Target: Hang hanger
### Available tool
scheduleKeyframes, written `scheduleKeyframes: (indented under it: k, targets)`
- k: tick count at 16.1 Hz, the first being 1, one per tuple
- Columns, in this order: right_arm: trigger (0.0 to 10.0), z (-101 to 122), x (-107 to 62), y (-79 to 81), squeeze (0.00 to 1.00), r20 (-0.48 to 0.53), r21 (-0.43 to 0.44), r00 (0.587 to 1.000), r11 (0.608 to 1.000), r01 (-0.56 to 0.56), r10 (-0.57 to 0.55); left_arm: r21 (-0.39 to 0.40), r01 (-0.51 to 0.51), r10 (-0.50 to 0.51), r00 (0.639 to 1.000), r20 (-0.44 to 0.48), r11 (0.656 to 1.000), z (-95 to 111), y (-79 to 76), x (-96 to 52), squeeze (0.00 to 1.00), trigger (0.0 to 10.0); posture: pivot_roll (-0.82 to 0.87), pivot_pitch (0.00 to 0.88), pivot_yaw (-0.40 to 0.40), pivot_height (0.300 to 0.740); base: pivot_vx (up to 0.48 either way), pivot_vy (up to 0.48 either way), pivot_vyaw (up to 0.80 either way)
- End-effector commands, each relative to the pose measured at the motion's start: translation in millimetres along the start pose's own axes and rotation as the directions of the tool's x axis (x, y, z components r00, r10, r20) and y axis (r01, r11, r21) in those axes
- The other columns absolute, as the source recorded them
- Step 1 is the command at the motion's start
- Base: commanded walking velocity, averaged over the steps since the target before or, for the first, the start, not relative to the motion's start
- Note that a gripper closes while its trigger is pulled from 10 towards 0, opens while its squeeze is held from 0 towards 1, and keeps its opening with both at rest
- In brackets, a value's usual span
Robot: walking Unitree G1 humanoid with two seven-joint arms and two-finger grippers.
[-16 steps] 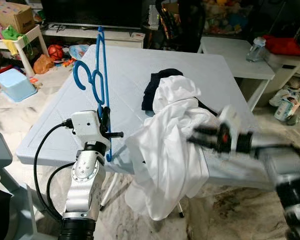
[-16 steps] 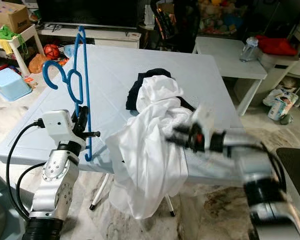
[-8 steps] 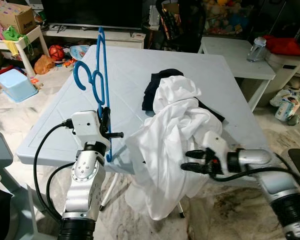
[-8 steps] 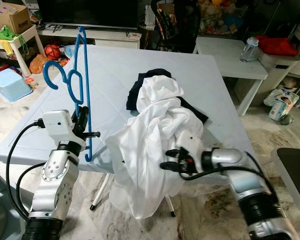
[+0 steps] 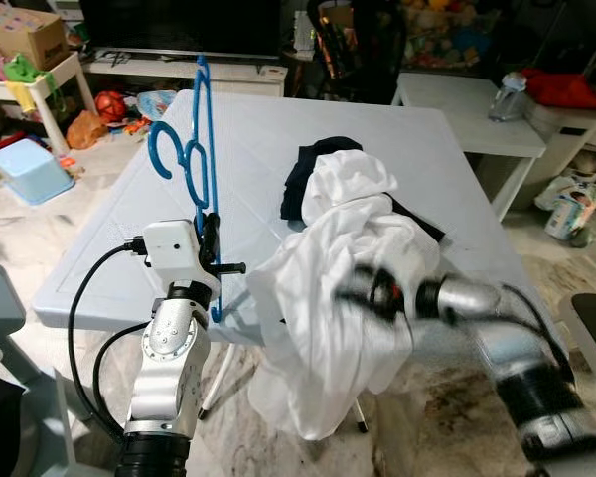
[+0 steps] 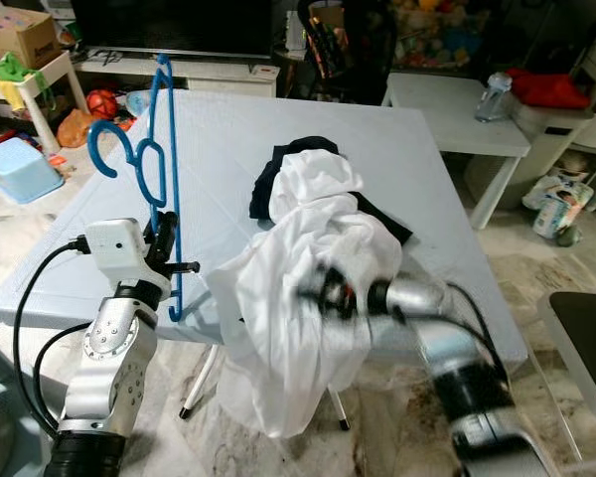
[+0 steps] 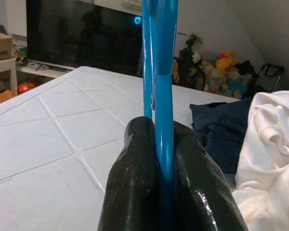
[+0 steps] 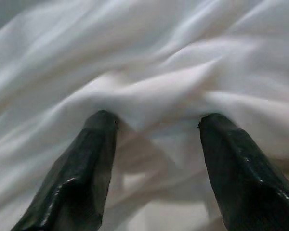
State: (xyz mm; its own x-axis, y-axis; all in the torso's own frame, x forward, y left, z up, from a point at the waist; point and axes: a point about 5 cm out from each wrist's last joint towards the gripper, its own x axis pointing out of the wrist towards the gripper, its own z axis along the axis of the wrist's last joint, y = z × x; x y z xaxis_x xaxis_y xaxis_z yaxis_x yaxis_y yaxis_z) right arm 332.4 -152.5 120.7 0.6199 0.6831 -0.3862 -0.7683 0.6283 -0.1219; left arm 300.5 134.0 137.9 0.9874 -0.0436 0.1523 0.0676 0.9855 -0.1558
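A blue plastic hanger (image 5: pixel 194 164) stands upright over the front left of the pale blue table (image 5: pixel 248 139), hook toward the left. My left gripper (image 5: pixel 211 260) is shut on its lower bar, and the left wrist view has the hanger (image 7: pixel 161 86) clamped between the black fingers (image 7: pixel 135 183). A white garment (image 5: pixel 328 298) lies heaped on the table and hangs over the front edge, with dark clothing (image 5: pixel 308 174) under it. My right gripper (image 5: pixel 363 290), blurred, presses into the white garment (image 8: pixel 149 62), its fingers (image 8: pixel 82 168) spread wide with cloth bunched between them.
A white side table (image 5: pixel 477 114) with a jar stands at the back right. On the left are a low shelf (image 5: pixel 40 84) with toys and a light blue bin (image 5: pixel 28 167) on the floor. A dark chair (image 5: pixel 353 45) and a TV stand sit behind the table.
My right arm has swung left and down from beside the table's front right edge into the hanging white garment. The left arm and hanger have not moved.
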Motion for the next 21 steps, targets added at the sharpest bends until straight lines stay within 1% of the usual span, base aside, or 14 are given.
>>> scheduleKeyframes:
  k: [1, 3, 6, 7, 8, 9, 12, 13, 14, 15, 18, 19, 20, 21]
  targets:
    - [10.0, -3.5, -3.4, -8.1, 1.00, -0.010, 0.057, 0.998, 0.996, 0.064, -0.064, 0.006, 0.007, -0.007, 0.999, -0.040, 1.000, -7.3, -0.8, -0.6, 0.00, 10.0, -0.03, 0.000, -0.042, 0.740, 0.000, 0.000, 0.00]
    - [10.0, -18.7, -3.2, -0.4, 1.00, -0.080, 0.052, 0.995, 0.996, 0.071, -0.067, 0.003, 0.008, -0.008, 0.999, -0.041, 1.000, -7.8, -1.8, -1.2, 0.00, 10.0, -0.03, 0.000, -0.042, 0.740, 0.000, 0.000, 0.00]
    - [10.0, -19.9, -5.3, 4.5, 1.00, -0.090, 0.048, 0.994, 0.997, 0.063, -0.058, 0.004, 0.009, -0.009, 0.999, -0.042, 1.000, -7.6, -1.2, -1.7, 0.00, 10.0, -0.03, 0.000, -0.038, 0.740, 0.000, 0.000, 0.00]
    - [10.0, -20.6, -10.1, 7.4, 1.00, -0.117, 0.021, 0.993, 1.000, 0.017, -0.014, 0.006, 0.009, -0.009, 0.999, -0.043, 1.000, -7.6, -0.8, -1.5, 0.00, 10.0, -0.03, 0.000, -0.037, 0.740, 0.000, 0.000, 0.00]
    - [10.0, -20.5, -10.7, 7.8, 1.00, -0.118, 0.019, 0.993, 1.000, 0.015, -0.012, 0.006, 0.009, -0.009, 0.999, -0.043, 1.000, -7.5, -0.8, -1.6, 0.00, 10.0, -0.03, 0.000, -0.036, 0.740, 0.000, 0.000, 0.00]
    - [10.0, -21.3, -13.0, 7.0, 0.00, -0.123, 0.027, 0.992, 0.999, 0.024, -0.021, 0.005, 0.011, -0.011, 0.999, -0.043, 1.000, -7.5, -1.3, -1.1, 0.00, 10.0, -0.03, 0.000, -0.036, 0.740, 0.000, 0.000, 0.00]
    - [10.0, -37.1, -8.4, 16.7, 0.00, -0.162, 0.059, 0.987, 0.998, 0.029, -0.020, 0.000, 0.017, -0.017, 0.999, -0.046, 1.000, -9.1, -4.5, -1.4, 0.00, 10.0, -0.04, 0.000, -0.035, 0.740, 0.000, 0.000, 0.00]
    - [6.8, -44.1, -3.5, 25.4, 0.00, -0.167, 0.095, 0.986, 0.995, 0.026, -0.009, -0.001, 0.018, -0.018, 0.999, -0.047, 1.000, -9.1, -4.9, -1.6, 0.00, 10.0, -0.04, 0.000, -0.038, 0.740, 0.000, 0.000, 0.00]
    - [0.0, -49.8, -0.5, 32.4, 0.00, -0.177, 0.114, 0.984, 0.993, 0.027, -0.006, -0.001, 0.017, -0.017, 0.999, -0.048, 1.000, -9.2, -4.3, -1.9, 0.00, 10.0, -0.04, 0.000, -0.038, 0.740, 0.000, 0.000, 0.00]
    - [0.0, -55.0, 3.4, 38.6, 0.00, -0.181, 0.147, 0.983, 0.988, 0.042, -0.015, 0.001, 0.015, -0.015, 0.999, -0.049, 1.000, -9.2, -3.1, -2.3, 0.00, 10.0, -0.04, 0.000, -0.038, 0.740, 0.000, 0.000, 0.00]
    - [0.0, -60.4, 14.0, 49.2, 0.00, -0.175, 0.226, 0.983, 0.970, 0.087, -0.047, 0.007, 0.010, -0.010, 0.999, -0.050, 1.000, -8.7, -0.8, -2.8, 0.00, 10.0, -0.03, 0.000, -0.041, 0.740, 0.000, 0.000, 0.00]
    - [0.0, -60.0, 17.6, 49.1, 0.00, -0.169, 0.243, 0.982, 0.963, 0.120, -0.079, 0.007, 0.011, -0.010, 0.999, -0.049, 1.000, -8.7, -1.2, -2.6, 0.00, 10.0, -0.02, 0.000, -0.043, 0.740, 0.000, 0.000, 0.00]
    - [0.0, -57.7, 23.5, 48.0, 0.00, -0.154, 0.286, 0.978, 0.941, 0.180, -0.140, 0.006, 0.014, -0.013, 0.999, -0.048, 1.000, -8.3, -2.2, -2.0, 0.00, 10.0, -0.02, 0.000, -0.043, 0.740, 0.000, 0.000, 0.00]
    - [0.0, -56.0, 26.3, 47.9, 0.00, -0.145, 0.315, 0.976, 0.927, 0.202, -0.163, 0.005, 0.015, -0.015, 0.999, -0.047, 1.000, -8.2, -2.7, -1.6, 0.00, 10.0, -0.02, 0.000, -0.045, 0.740, 0.000, 0.000, 0.00]
